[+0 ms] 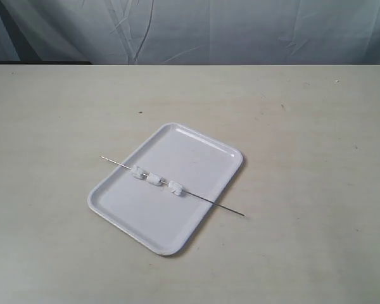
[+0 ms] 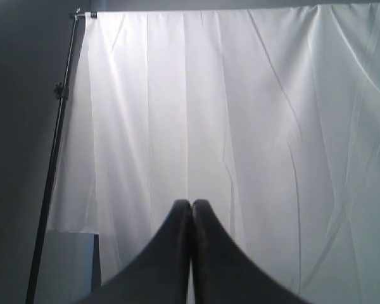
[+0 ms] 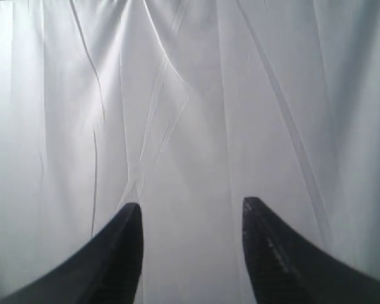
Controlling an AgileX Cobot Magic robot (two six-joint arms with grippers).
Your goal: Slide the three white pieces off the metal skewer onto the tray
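Tray (image 1: 193, 158) sits angled mid-table (image 1: 304, 126). Metal skewer (image 1: 209, 202) lies diagonally across it, both ends poking past the rim. Three white pieces (image 1: 154, 179) threaded on it, close together, over the tray's left part. Left gripper (image 2: 191, 212) pressed together, holding nothing, facing white curtain (image 2: 240, 126). Right gripper (image 3: 192, 204) partly open, empty, facing curtain too

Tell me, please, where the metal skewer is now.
In the exterior view, the metal skewer lies diagonally across the tray, both ends overhanging its rims, with the three white pieces threaded on it.
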